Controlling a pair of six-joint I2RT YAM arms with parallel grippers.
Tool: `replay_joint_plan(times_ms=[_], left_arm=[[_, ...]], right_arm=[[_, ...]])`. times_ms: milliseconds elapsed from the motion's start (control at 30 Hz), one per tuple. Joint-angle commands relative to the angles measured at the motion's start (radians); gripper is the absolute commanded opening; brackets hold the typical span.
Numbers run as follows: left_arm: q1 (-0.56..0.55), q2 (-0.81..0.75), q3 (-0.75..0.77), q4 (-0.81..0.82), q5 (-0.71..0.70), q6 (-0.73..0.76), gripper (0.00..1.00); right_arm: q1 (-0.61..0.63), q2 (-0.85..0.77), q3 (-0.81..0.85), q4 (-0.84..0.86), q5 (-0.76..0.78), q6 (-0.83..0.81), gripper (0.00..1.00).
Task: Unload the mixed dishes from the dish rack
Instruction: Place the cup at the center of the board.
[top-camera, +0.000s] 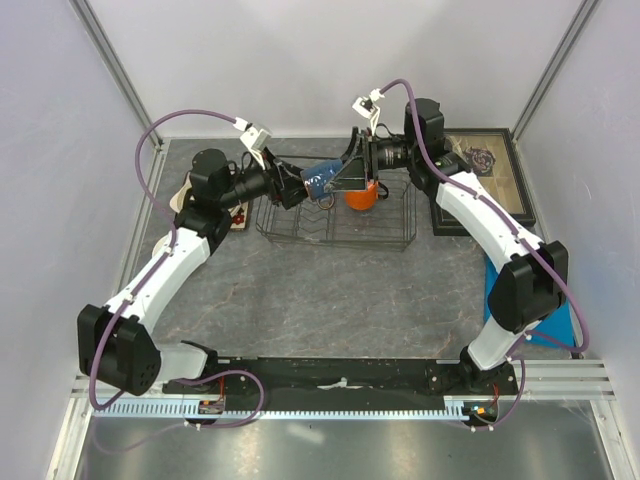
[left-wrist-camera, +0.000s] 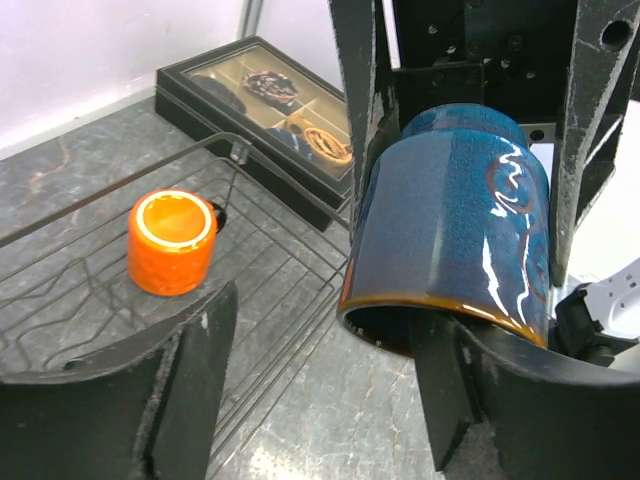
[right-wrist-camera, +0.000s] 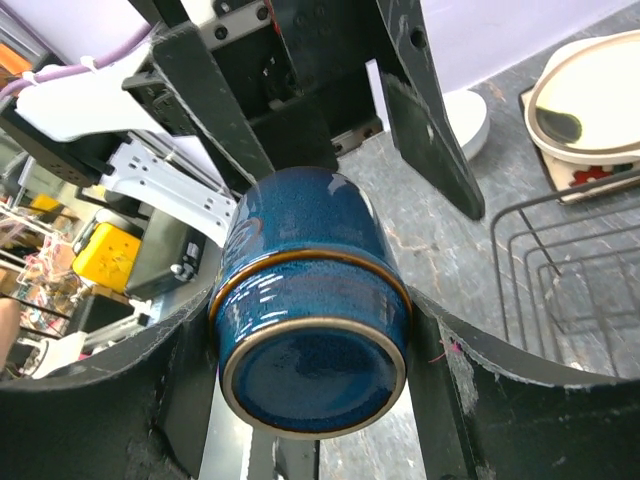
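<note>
My right gripper (top-camera: 347, 177) is shut on the dark blue mug (top-camera: 322, 181), holding it on its side above the left part of the dish rack (top-camera: 335, 228). In the right wrist view the mug's base (right-wrist-camera: 312, 375) faces the camera between my fingers (right-wrist-camera: 455, 400). My left gripper (top-camera: 297, 190) is open at the mug's mouth (left-wrist-camera: 440, 330); one of its fingers (left-wrist-camera: 470, 390) is at the rim, the other (left-wrist-camera: 185, 390) stands wide. The orange cup (top-camera: 362, 197) stands upside down in the rack (left-wrist-camera: 172, 242). A round pale plate (right-wrist-camera: 590, 95) lies on the square flowered plate beside a white bowl (right-wrist-camera: 468, 118).
The black glass-lidded trinket box (top-camera: 487, 180) lies right of the rack, also in the left wrist view (left-wrist-camera: 265, 105). A blue mat (top-camera: 530, 300) lies under the right arm. The unloaded plates at the rack's left are mostly hidden by the left arm (top-camera: 215, 195).
</note>
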Motion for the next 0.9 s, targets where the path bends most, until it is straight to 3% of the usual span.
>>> replay_joint_plan(times_ms=[0,133,300,500,667,733,867], left_arm=[[-0.030,0.010,0.034,0.120,-0.013,-0.057,0.70],[-0.037,0.017,0.036,0.132,-0.008,-0.067,0.61],[-0.036,0.012,0.030,0.143,0.010,-0.077,0.48],[-0.037,-0.014,0.008,0.145,0.016,-0.073,0.04],[-0.037,-0.043,-0.013,0.139,0.015,-0.056,0.02],[-0.036,-0.062,-0.015,0.119,0.012,-0.047,0.02],[-0.034,-0.095,-0.015,0.077,0.004,-0.004,0.02]], right_arm=[[0.019,-0.069,-0.064,0.254,-0.053,0.126,0.34],[0.022,-0.076,-0.135,0.483,-0.066,0.317,0.35],[0.027,-0.066,-0.147,0.506,-0.079,0.337,0.38],[0.030,-0.058,-0.154,0.503,-0.088,0.332,0.55],[0.028,-0.055,-0.157,0.485,-0.091,0.316,0.73],[0.027,-0.056,-0.152,0.458,-0.090,0.277,0.76],[0.021,-0.058,-0.105,0.214,-0.056,0.092,0.83]])
